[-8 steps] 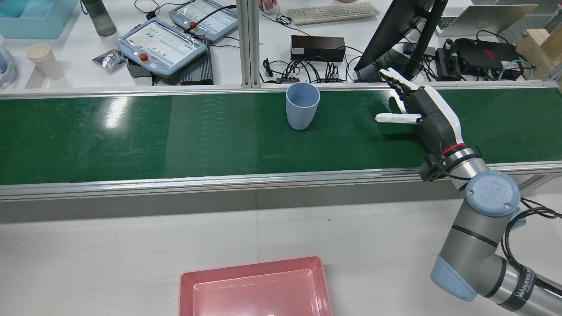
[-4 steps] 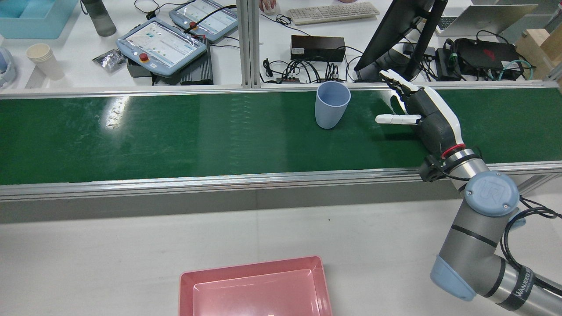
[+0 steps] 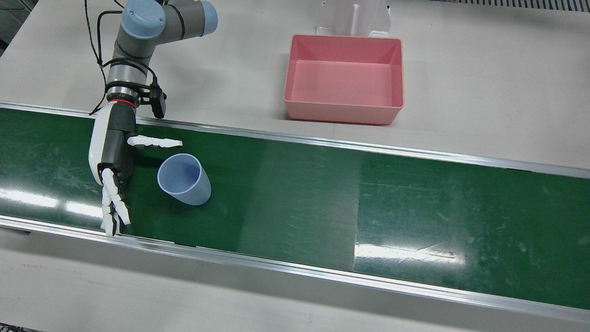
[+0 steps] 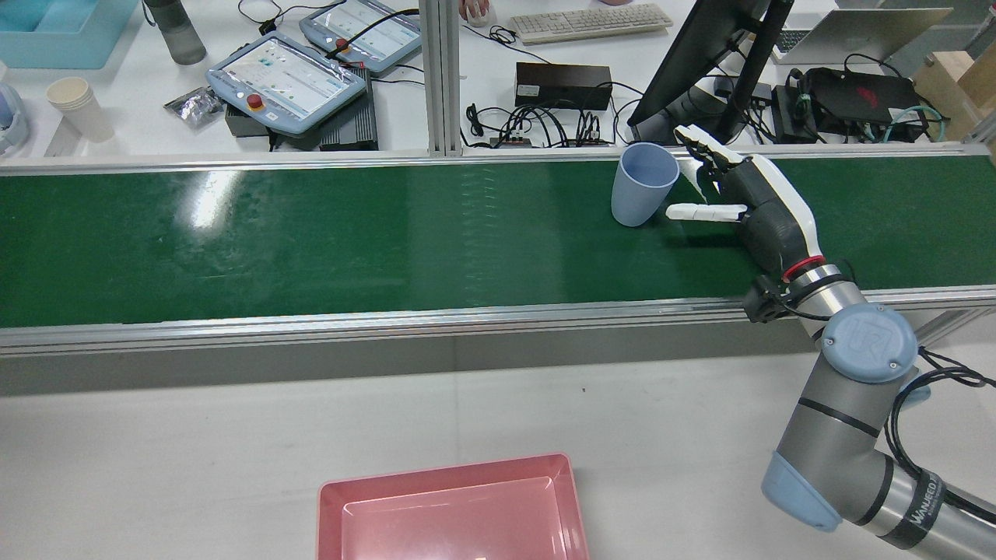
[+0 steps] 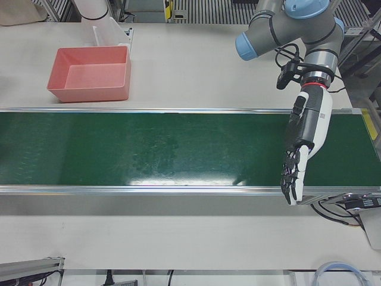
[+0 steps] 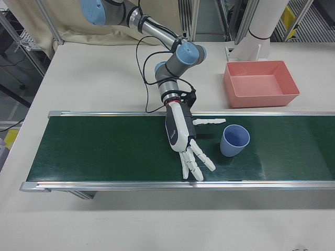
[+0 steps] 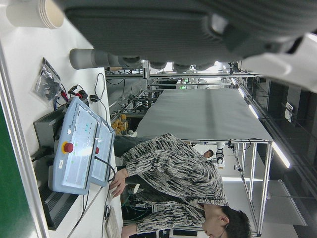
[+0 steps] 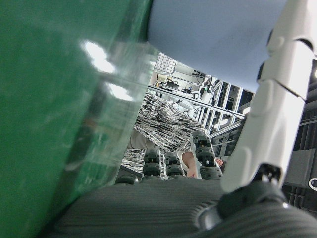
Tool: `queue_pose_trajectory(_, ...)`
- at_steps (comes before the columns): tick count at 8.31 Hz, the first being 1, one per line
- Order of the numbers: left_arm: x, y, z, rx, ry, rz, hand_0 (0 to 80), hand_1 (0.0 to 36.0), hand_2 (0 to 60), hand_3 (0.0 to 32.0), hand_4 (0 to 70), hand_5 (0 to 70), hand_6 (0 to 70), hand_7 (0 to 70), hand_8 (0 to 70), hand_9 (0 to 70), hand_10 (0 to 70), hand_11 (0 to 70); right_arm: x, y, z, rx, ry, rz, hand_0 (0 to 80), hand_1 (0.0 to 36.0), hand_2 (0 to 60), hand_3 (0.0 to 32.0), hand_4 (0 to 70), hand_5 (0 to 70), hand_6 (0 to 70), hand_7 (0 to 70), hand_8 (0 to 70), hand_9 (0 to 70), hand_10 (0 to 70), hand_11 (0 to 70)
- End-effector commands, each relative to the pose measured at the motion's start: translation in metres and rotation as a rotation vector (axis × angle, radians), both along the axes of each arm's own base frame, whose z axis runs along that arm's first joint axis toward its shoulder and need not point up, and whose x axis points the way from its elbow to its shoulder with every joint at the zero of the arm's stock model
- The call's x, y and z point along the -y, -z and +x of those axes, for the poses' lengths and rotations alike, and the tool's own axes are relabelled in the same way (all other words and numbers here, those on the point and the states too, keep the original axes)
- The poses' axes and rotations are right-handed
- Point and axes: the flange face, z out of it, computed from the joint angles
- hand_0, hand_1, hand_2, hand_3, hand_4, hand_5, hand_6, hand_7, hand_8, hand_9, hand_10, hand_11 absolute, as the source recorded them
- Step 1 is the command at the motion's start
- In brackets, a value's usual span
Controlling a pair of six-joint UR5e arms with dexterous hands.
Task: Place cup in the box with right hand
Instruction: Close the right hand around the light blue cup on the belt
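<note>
A light blue cup (image 4: 642,187) stands upright on the green belt (image 4: 311,241), just left of my right hand (image 4: 759,210). The hand is open, with its thumb by the cup's base and its fingers (image 4: 700,144) spread beside the rim. The front view shows the cup (image 3: 184,180) a small gap from the palm (image 3: 113,152), below the thumb. It also shows in the right-front view (image 6: 234,140) beside the hand (image 6: 178,130). The upper part of the right hand view is filled by the cup's wall (image 8: 213,34). The pink box (image 4: 451,490) sits empty on the table. My left hand (image 5: 305,137) is open over the belt.
The belt's metal rails (image 3: 322,272) run along both sides. Beyond the far rail lie teach pendants (image 4: 284,78), cables, a monitor stand (image 4: 700,70) and a stack of paper cups (image 4: 78,105). A white pedestal (image 3: 352,18) stands behind the box.
The cup has travelled to the right along the belt, from mid-belt to right beside my right hand. The hand itself has barely moved.
</note>
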Motion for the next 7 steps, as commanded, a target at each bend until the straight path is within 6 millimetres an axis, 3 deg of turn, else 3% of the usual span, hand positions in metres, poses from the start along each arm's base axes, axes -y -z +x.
queue_pose_trajectory(1, 0.0, 0.0, 0.0, 0.0, 0.0, 0.0, 0.0, 0.0, 0.0, 0.0, 0.0, 0.0, 0.0, 0.0, 0.0, 0.0, 0.0, 0.0, 0.004, -0.002, -0.001, -0.015, -0.028, -0.006, 49.0, 17.6, 6.6, 0.0, 0.0, 5.9, 5.4, 15.1, 7.8, 13.1, 0.0, 0.7)
queue_pose_trajectory(3, 0.0, 0.0, -0.001, 0.0, 0.001, 0.0, 0.0, 0.0, 0.0, 0.0, 0.0, 0.0, 0.0, 0.0, 0.0, 0.0, 0.0, 0.0, 0.006, 0.003, -0.002, -0.007, -0.041, -0.003, 48.1, 18.0, 11.8, 0.0, 0.0, 6.4, 8.7, 31.6, 11.2, 21.0, 1.3, 3.8)
queue_pose_trajectory(4, 0.0, 0.0, 0.0, 0.0, 0.0, 0.0, 0.0, 0.0, 0.0, 0.0, 0.0, 0.0, 0.0, 0.0, 0.0, 0.0, 0.0, 0.0, 0.005, 0.002, 0.002, -0.008, -0.06, -0.009, 47.6, 19.4, 23.2, 0.0, 0.0, 6.9, 13.5, 55.1, 16.7, 32.7, 4.7, 8.6)
queue_pose_trajectory(5, 0.0, 0.0, -0.001, 0.0, 0.001, 0.0, 0.0, 0.0, 0.0, 0.0, 0.0, 0.0, 0.0, 0.0, 0.0, 0.0, 0.0, 0.0, 0.003, 0.001, 0.009, -0.006, -0.099, -0.016, 43.7, 24.2, 60.0, 0.0, 31.0, 9.6, 30.3, 70.0, 39.0, 64.3, 31.0, 44.9)
queue_pose_trajectory(6, 0.0, 0.0, 0.0, 0.0, 0.0, 0.0, 0.0, 0.0, 0.0, 0.0, 0.0, 0.0, 0.0, 0.0, 0.0, 0.0, 0.0, 0.0, 0.002, 0.002, 0.01, -0.011, -0.1, -0.02, 24.8, 29.9, 60.0, 0.0, 65.8, 13.6, 43.4, 70.0, 63.5, 70.0, 60.1, 70.0)
queue_pose_trajectory(7, 0.0, 0.0, 0.0, 0.0, 0.0, 0.0, 0.0, 0.0, 0.0, 0.0, 0.0, 0.0, 0.0, 0.0, 0.0, 0.0, 0.0, 0.0, -0.002, 0.008, 0.015, -0.019, -0.101, -0.027, 8.3, 35.8, 60.0, 0.0, 70.0, 16.6, 47.1, 70.0, 70.0, 70.0, 70.0, 70.0)
